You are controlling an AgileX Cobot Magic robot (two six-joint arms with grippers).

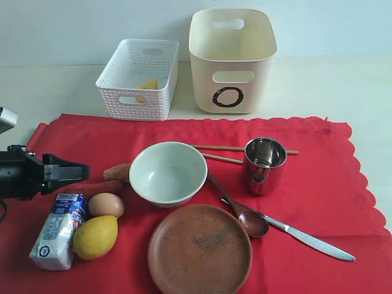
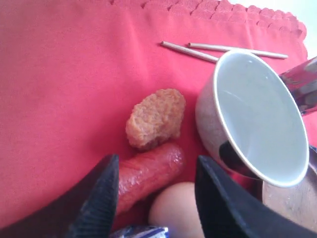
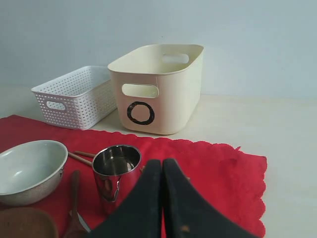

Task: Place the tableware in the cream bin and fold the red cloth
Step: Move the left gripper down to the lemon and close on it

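1. Wooden plate point(image 1: 199, 251), spoon point(image 1: 253, 223) and knife point(image 1: 306, 237) lie nearest on the red cloth point(image 1: 331, 177).
2. Bowl point(image 1: 167, 173), steel cup point(image 1: 264, 164) and chopsticks point(image 1: 220, 147) sit behind them.
3. Left claw point(image 2: 156, 161) stands open with nothing between its fingers; right claw point(image 3: 162, 166) is closed.
4. Cream bin point(image 1: 231, 61) stands farthest, off the cloth.

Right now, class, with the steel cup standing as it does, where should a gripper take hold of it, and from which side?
Probably the rim of the steel cup, from above: it stands upright with its mouth open, so one finger can go inside and one outside. Pick the wall away from the bowl, where only bare red cloth lies.
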